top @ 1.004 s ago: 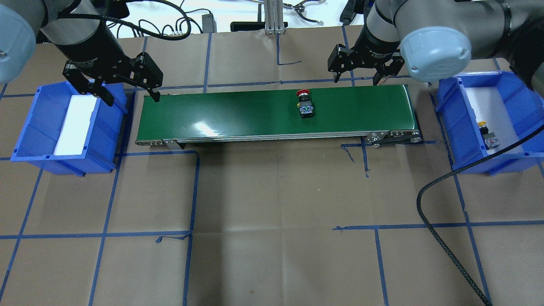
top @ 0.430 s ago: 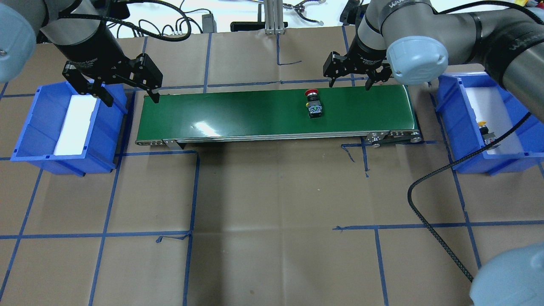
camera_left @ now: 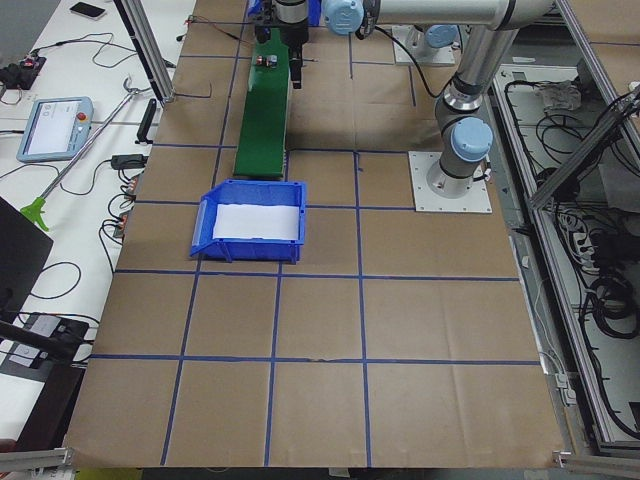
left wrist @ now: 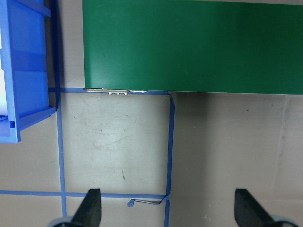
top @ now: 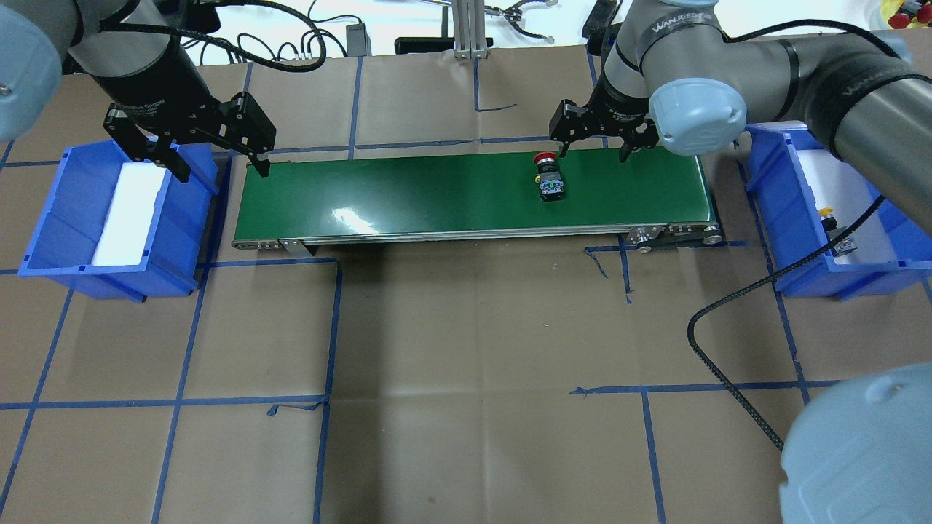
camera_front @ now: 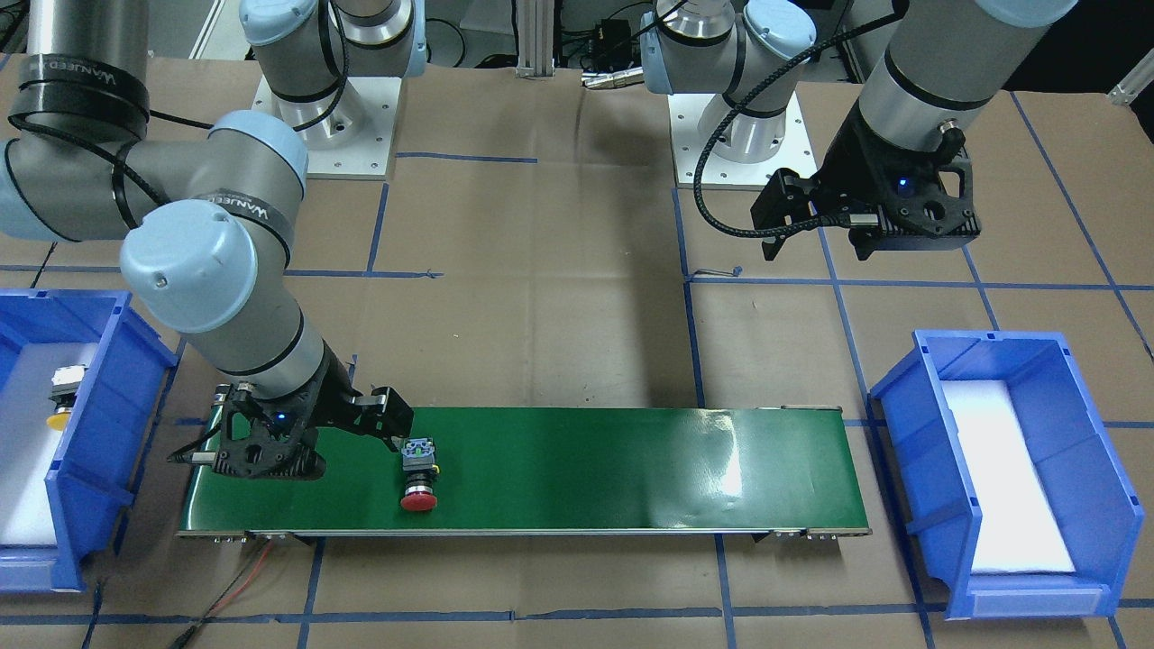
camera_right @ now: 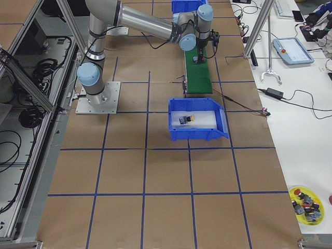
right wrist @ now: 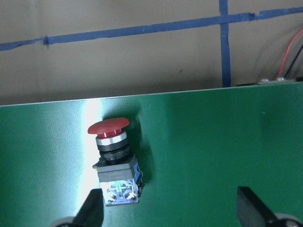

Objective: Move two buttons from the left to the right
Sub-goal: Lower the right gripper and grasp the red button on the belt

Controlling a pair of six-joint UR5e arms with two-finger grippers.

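The red button (top: 550,175) lies on its side on the green conveyor belt (top: 437,193), right of the middle; it also shows in the front view (camera_front: 419,473) and the right wrist view (right wrist: 113,156). My right gripper (top: 592,151) hangs open and empty over the belt's far edge, just right of the button, which lies close to one finger (right wrist: 92,210). The yellow button (top: 828,215) lies in the right blue bin (top: 768,182). My left gripper (top: 222,171) is open and empty between the left blue bin (top: 44,240) and the belt's left end.
The left bin shows only a white liner (top: 127,211). A black cable (top: 728,306) loops over the table at the front right. Blue tape lines cross the brown paper. A yellow dish of spare buttons (camera_right: 307,202) sits far off.
The red button has travelled to the right along the belt. My right gripper has moved left, closer to the button. My left gripper has hardly moved.
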